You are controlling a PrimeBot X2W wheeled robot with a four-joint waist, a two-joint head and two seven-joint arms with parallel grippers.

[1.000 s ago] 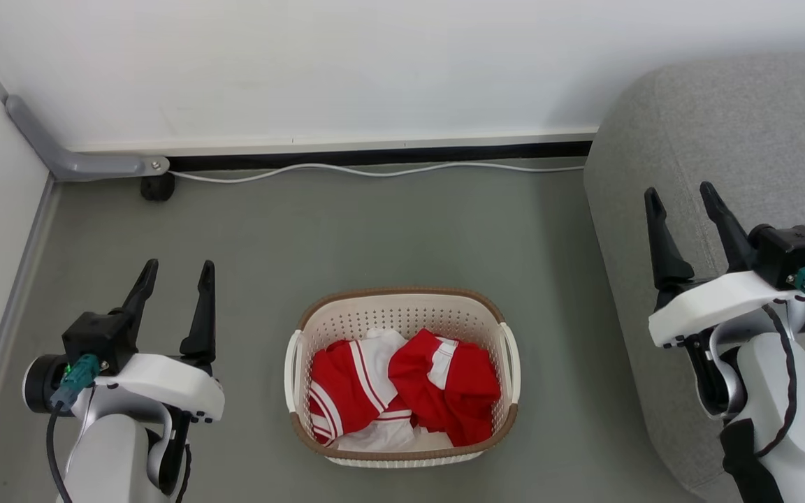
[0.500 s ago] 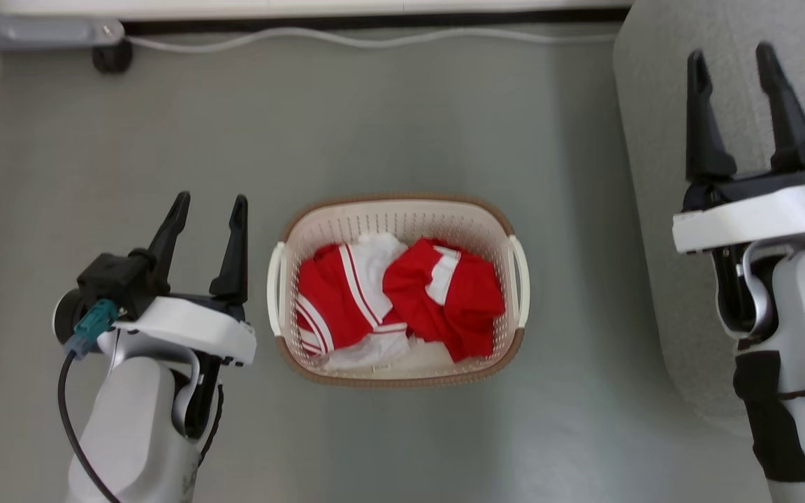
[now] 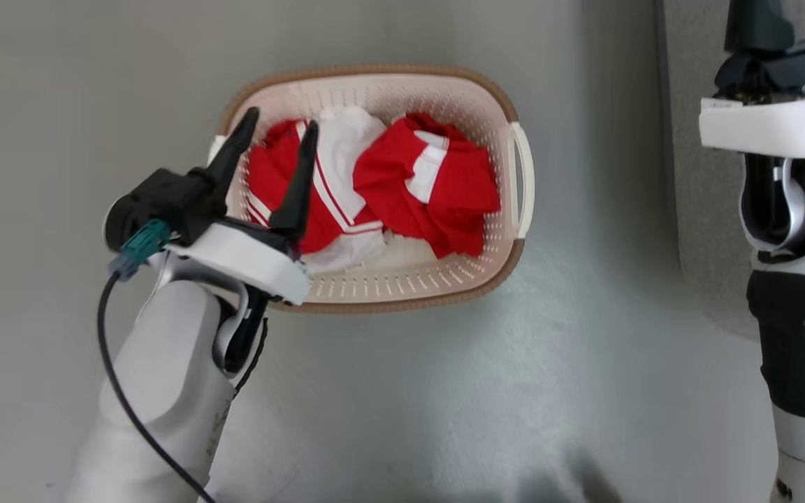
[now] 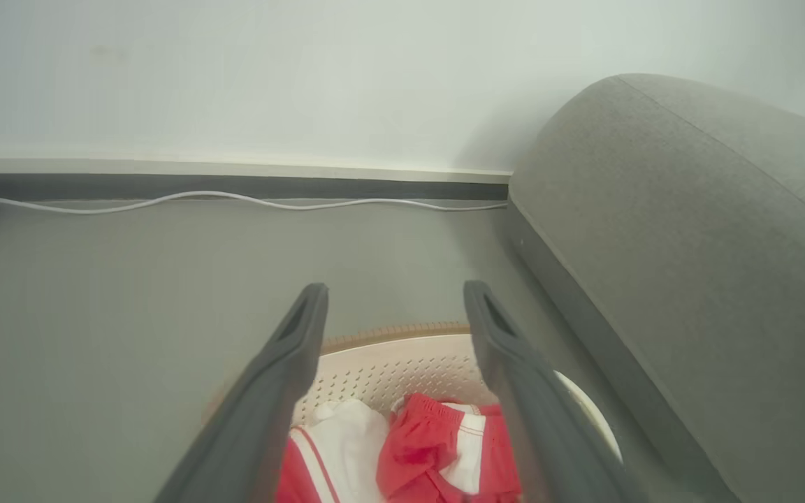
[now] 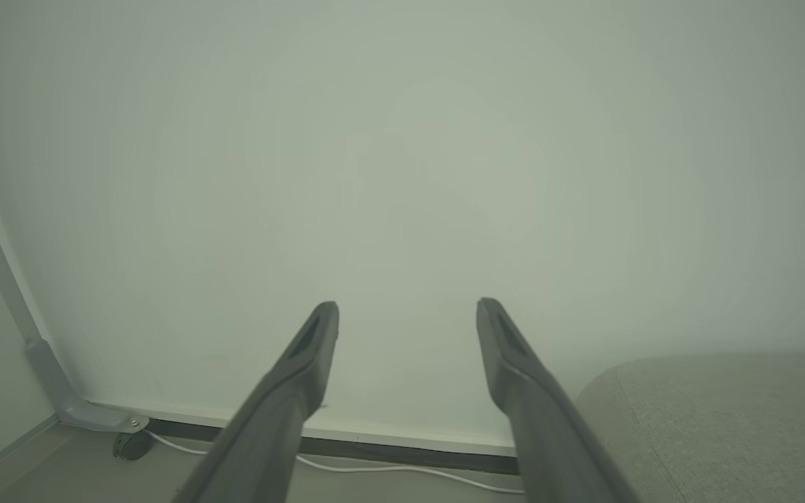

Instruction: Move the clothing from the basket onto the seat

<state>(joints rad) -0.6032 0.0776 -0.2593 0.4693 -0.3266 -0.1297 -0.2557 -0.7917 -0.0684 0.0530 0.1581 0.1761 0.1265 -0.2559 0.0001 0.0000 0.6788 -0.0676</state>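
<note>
The cream basket [image 3: 518, 230] with a brown rim stands on the grey floor and holds the clothing. One red garment with white stripes [image 3: 336, 175] lies on the left and another red one with a white panel [image 3: 444, 188] on the right. My left gripper [image 3: 281, 120] is open and hovers over the basket's left side above the striped garment, holding nothing. In the left wrist view the open left gripper [image 4: 395, 288] frames the basket [image 4: 402, 363] and the clothing [image 4: 437, 447]. My right gripper [image 5: 408, 306] is open and empty, raised beside the grey seat [image 3: 689, 105].
The seat [image 4: 689, 244] rises right of the basket. A white cable [image 4: 235, 199] runs along the dark skirting at the wall. A grey bracket [image 5: 60, 405] and a black caster [image 5: 126, 447] sit in the far left corner. Bare floor [image 3: 444, 391] lies in front of the basket.
The head camera has tilted down, so the wall has left the picture. My left gripper has moved from beside the basket to over its left side. Both grippers stay open.
</note>
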